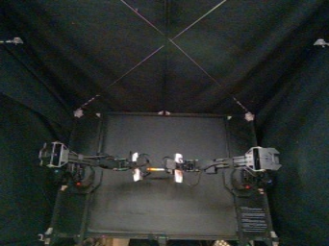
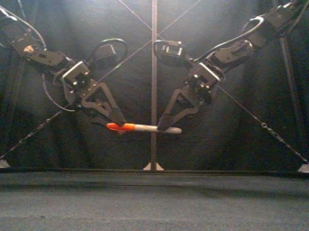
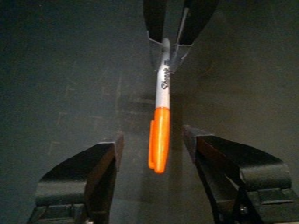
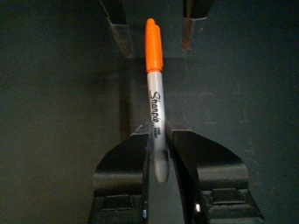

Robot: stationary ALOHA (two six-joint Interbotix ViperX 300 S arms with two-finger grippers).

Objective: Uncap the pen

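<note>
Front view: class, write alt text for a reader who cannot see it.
A pen with an orange cap hangs level in the air above the table. The right gripper, slanting down from the upper right, holds its grey end; the left gripper, from the upper left, is at the cap.
</note>
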